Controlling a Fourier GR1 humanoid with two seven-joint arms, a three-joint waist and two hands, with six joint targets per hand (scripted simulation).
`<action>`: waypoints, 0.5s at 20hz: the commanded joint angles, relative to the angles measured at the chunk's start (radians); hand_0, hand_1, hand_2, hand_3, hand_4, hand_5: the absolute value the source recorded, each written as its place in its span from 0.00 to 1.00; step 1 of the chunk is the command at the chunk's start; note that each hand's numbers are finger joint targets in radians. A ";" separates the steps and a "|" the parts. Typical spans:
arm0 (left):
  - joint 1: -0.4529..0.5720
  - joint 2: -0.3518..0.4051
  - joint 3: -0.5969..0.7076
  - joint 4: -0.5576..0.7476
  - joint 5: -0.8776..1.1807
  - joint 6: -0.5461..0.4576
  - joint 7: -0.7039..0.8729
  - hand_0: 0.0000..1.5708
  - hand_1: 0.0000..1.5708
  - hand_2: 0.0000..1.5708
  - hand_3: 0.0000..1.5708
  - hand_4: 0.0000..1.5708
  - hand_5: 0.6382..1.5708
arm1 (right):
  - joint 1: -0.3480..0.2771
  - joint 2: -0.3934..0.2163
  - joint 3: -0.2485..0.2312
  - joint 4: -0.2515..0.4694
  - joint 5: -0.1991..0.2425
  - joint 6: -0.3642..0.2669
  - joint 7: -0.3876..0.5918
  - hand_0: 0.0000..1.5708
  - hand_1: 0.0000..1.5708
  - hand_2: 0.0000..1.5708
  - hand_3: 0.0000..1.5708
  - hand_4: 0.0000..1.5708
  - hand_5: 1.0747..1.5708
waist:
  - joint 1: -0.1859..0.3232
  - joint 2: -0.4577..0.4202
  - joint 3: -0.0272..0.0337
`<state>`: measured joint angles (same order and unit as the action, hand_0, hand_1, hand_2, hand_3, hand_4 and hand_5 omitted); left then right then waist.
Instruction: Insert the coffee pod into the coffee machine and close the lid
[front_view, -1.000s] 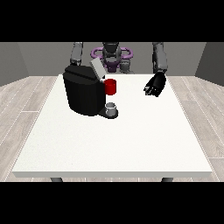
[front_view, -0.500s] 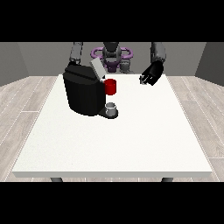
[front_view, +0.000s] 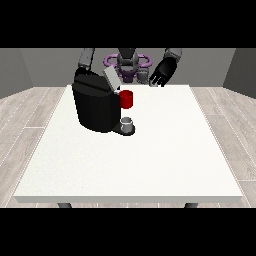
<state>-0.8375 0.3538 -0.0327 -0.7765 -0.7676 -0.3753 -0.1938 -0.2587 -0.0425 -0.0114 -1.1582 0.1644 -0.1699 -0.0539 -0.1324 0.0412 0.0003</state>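
The black coffee machine (front_view: 97, 107) stands on the white table (front_view: 150, 160), left of the middle. Its grey lid (front_view: 111, 78) is tilted up and open above a red cylindrical holder (front_view: 126, 99) on the machine's front. A small grey cup (front_view: 128, 123) sits on the machine's base below the holder. I cannot pick out a separate coffee pod. The hand at the view's right (front_view: 162, 72) hangs in the air over the table's far edge, right of the lid, fingers relaxed and holding nothing. The other arm (front_view: 87, 58) goes down behind the machine, and its hand is hidden.
The robot's torso (front_view: 128, 62) with a purple ring stands behind the table's far edge. Wooden floor surrounds the table. White tabletop stretches in front of the machine and to its right.
The hand at the view's right has risen from near the tabletop and drawn back and inward, towards the robot's torso. The machine, lid and cup have not moved.
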 joint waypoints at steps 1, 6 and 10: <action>-0.031 -0.028 0.006 -0.029 -0.001 -0.015 0.024 0.85 0.85 0.87 0.86 0.36 1.00 | -0.026 -0.013 -0.009 -0.024 -0.003 0.003 0.021 0.00 0.00 0.00 0.00 0.00 1.00 | -0.007 -0.013 -0.0002; -0.206 -0.025 0.098 -0.002 0.062 -0.079 0.146 0.78 0.78 0.81 0.82 0.32 1.00 | -0.068 0.008 -0.005 -0.025 0.007 -0.024 0.016 0.00 0.00 0.00 0.00 0.00 1.00 | -0.056 0.031 0.0000; -0.255 0.019 0.154 0.035 0.079 -0.064 0.163 0.81 0.81 0.82 0.81 0.31 1.00 | -0.063 -0.039 -0.011 -0.065 -0.008 0.030 0.011 0.00 0.00 0.00 0.00 0.00 1.00 | -0.124 0.086 -0.0001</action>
<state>-1.0398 0.3627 0.0820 -0.7598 -0.7036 -0.4434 -0.0678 -0.3185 -0.0563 -0.0197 -1.2026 0.1618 -0.1658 -0.0407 -0.2132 0.0948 0.0003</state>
